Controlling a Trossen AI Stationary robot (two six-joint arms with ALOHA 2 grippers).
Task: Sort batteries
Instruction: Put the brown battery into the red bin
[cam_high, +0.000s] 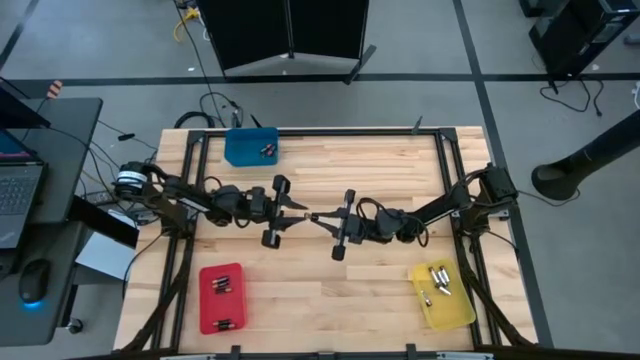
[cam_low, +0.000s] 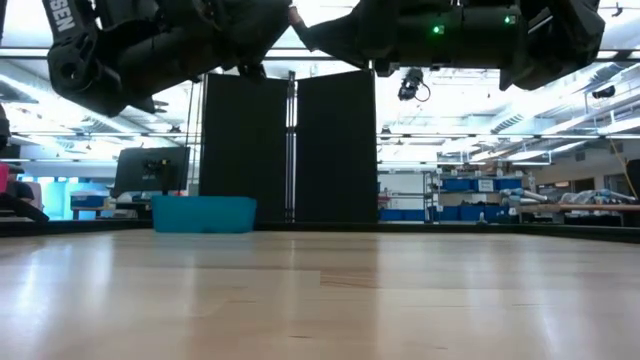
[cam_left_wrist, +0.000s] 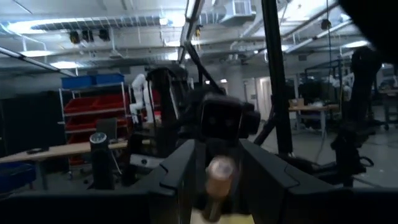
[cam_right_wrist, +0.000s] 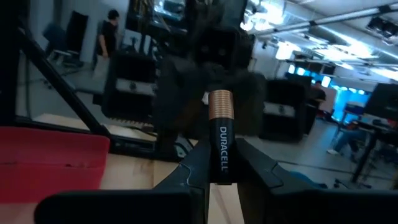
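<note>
Pale wooden planks are carrying everything here on the worktop (cam_high: 330, 170), and we are reading it from its left edge to its right. Near the front left corner we are seeing a red tray (cam_high: 222, 297) with a few batteries (cam_high: 222, 284) lying in it. Toward the back left corner a blue tray (cam_high: 251, 146) is holding a couple of small cells (cam_high: 267, 150). Above the middle of the worktop the two arms are meeting tip to tip. The left hand (cam_high: 303, 207) is reaching in from the left edge with its fingers (cam_left_wrist: 177, 174) standing partly apart around the copper end of a battery; we cannot tell whether they are pressing on it. The right hand (cam_high: 318, 217) is reaching in from the right edge, and its fingers (cam_right_wrist: 193, 163) are closing on a black, copper-topped Duracell battery (cam_right_wrist: 222, 140), which is lying level between them and pointing at the left hand. That cell is being held in the air above the centre of the worktop, touching no tray. Near the front right corner a yellow tray (cam_high: 443, 298) is holding several silvery batteries (cam_high: 437, 277).
</note>
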